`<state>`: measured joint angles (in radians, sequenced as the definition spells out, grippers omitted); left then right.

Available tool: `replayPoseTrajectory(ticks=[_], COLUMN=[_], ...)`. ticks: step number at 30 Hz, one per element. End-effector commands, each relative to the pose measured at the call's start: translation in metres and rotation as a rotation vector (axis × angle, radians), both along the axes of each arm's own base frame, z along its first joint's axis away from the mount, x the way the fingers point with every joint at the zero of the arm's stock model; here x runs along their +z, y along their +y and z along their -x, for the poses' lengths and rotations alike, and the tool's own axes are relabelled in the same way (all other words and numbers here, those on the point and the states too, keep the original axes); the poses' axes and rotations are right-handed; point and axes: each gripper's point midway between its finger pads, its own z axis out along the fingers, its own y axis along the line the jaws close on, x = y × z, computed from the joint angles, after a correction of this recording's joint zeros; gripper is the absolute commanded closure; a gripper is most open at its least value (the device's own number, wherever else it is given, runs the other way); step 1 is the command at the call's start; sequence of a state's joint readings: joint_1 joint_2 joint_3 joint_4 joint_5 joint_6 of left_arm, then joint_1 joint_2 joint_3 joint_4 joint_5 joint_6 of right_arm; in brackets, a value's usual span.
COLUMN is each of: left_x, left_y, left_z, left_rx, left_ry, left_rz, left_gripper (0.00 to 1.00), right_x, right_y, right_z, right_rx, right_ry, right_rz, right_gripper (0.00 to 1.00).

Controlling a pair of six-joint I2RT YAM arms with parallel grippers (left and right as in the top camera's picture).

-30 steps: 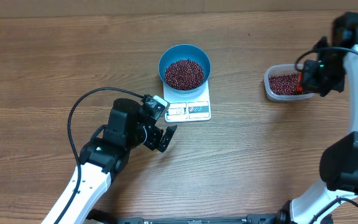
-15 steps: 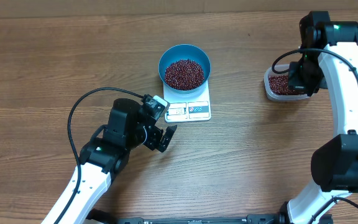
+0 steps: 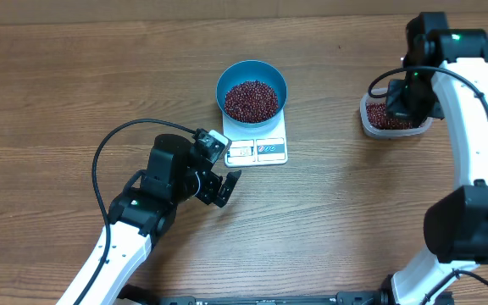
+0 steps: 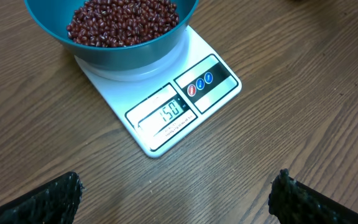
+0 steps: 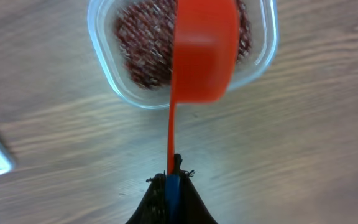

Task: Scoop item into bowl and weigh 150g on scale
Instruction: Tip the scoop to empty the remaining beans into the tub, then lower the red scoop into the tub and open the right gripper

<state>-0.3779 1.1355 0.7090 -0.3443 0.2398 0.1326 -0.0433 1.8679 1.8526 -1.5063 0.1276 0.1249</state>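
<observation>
The dark red-brown beans [image 3: 251, 100] lie heaped in the bright-blue bowl [image 3: 283, 81]. The bowl stands on the 12 o'clock half of the white scale [image 3: 261, 151]. Along the scale's 6 o'clock edge sit its display [image 4: 166, 112], which reads 150, and the blue-marked buttons [image 4: 200, 83] just beside it.

My left pincer [image 3: 229, 188] hangs over the wooden worktop [image 3: 58, 93] at about 7 o'clock from the scale, near it but not touching. It is spread wide and holds nothing.

At 3 o'clock from the bowl, well apart, stands a clear plastic tub [image 5: 104, 68] with more beans in it. My right pincer [image 5: 171, 183] is clamped on the thin handle of an orange-red scoop [image 5: 204, 50]. The scoop's cup is over the tub's 3 o'clock side, too blurred to tell whether it touches the beans.
</observation>
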Motion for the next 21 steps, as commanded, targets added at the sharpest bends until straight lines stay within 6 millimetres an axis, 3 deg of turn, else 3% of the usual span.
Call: replayPoseTrajectory(ticks=[1,7,11,16,21], left_x=[0.008,0.008,0.008,0.008,0.008], left_y=[-0.002,-0.002,-0.002,-0.002,-0.002], left_z=[-0.004,-0.004,-0.004,-0.004,-0.004], left_rx=[0.002,0.002,0.002,0.002,0.002], left_ry=[-0.009,-0.009,-0.009,-0.009,-0.009], left_rz=[0.02,0.02,0.02,0.02,0.02], left_gripper=[0.0,0.0,0.01,0.0,0.0], right_x=[0.055,0.115,0.128,0.117,0.08], right_y=[0.008,0.007,0.0,-0.005,0.0], right_z=[0.005,0.021,0.035,0.033,0.018], right_rx=[0.004,-0.029,-0.077,-0.122,-0.197], right_ry=[-0.2,-0.412,-0.452,-0.482,-0.483], right_rz=[-0.141,-0.307,-0.402,-0.531,-0.711], right_gripper=[0.96,0.96,0.96,0.96,0.96])
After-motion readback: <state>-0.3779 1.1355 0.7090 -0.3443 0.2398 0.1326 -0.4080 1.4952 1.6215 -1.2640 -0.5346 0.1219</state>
